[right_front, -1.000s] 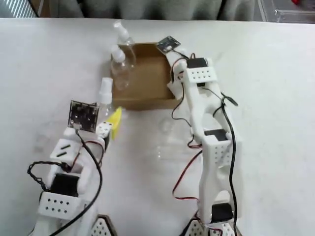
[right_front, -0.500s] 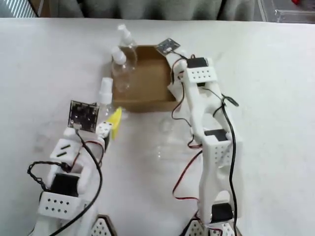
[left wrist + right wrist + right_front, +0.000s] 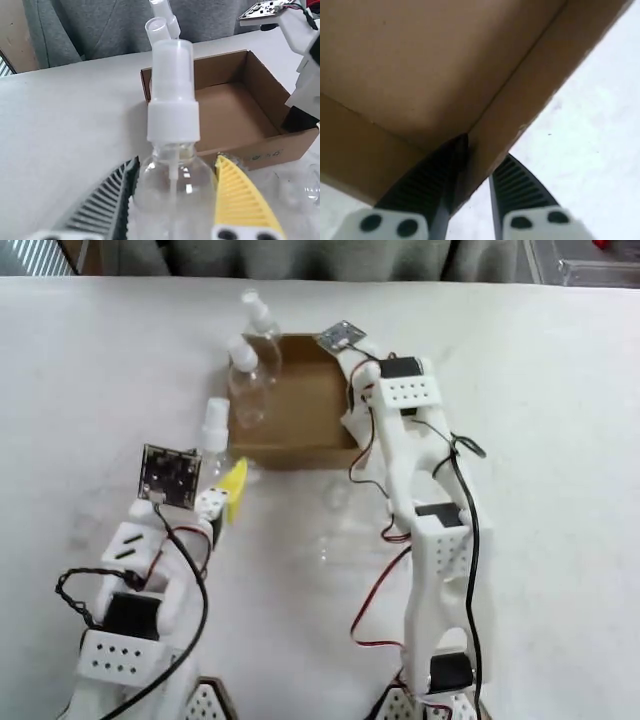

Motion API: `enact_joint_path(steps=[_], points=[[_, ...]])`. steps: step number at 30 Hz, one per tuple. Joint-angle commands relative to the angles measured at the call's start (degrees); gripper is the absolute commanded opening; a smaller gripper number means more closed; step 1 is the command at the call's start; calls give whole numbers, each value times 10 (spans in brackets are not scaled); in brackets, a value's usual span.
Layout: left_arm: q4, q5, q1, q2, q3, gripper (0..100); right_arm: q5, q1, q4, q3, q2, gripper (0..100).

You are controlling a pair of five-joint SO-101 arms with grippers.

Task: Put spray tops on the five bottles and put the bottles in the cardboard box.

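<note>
The white tabletop (image 3: 90,360) was wide, and some gray cloth (image 3: 90,30) hung behind its far edge. A brown cardboard box (image 3: 305,410) sat open on it, out in front of the two arms. The left claw (image 3: 175,167) was pinching a clear bottle (image 3: 172,187) around its fat part. The gray finger (image 3: 107,200) pressed one side and the yellow finger (image 3: 237,200) pressed the other. This bottle stood straight up and had a white spray top (image 3: 172,95) on it. From above, it stood just beside the near corner of the box on the left arm's side, outside the box. A second bottle (image 3: 245,385) and a third bottle (image 3: 262,340) stood upright at the box wall on that same side, one behind the other. Each had a white top on. They looked to be just inside the wall, but I could not tell for sure. The right claw (image 3: 482,150) was pinching the cardboard wall of the box close to a corner. One dark finger was inside the box and the other was outside, with the wall squeezed between them. The right arm (image 3: 425,510) lay stretched from the near edge up to that side of the box. A faint clear shape (image 3: 335,515) lay on the tabletop between the arms, too hard to see to name.
</note>
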Motion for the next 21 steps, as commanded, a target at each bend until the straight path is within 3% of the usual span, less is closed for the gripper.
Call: enact_joint_path(steps=[1, 9, 21], points=[[-17, 2, -5, 6, -38, 23, 7, -7, 12, 6, -15, 41], [-17, 2, -5, 6, -37, 23, 4, -7, 16, -29, -12, 286], [-17, 2, -5, 3, -31, 23, -25, -17, 31, -119, -15, 298]])
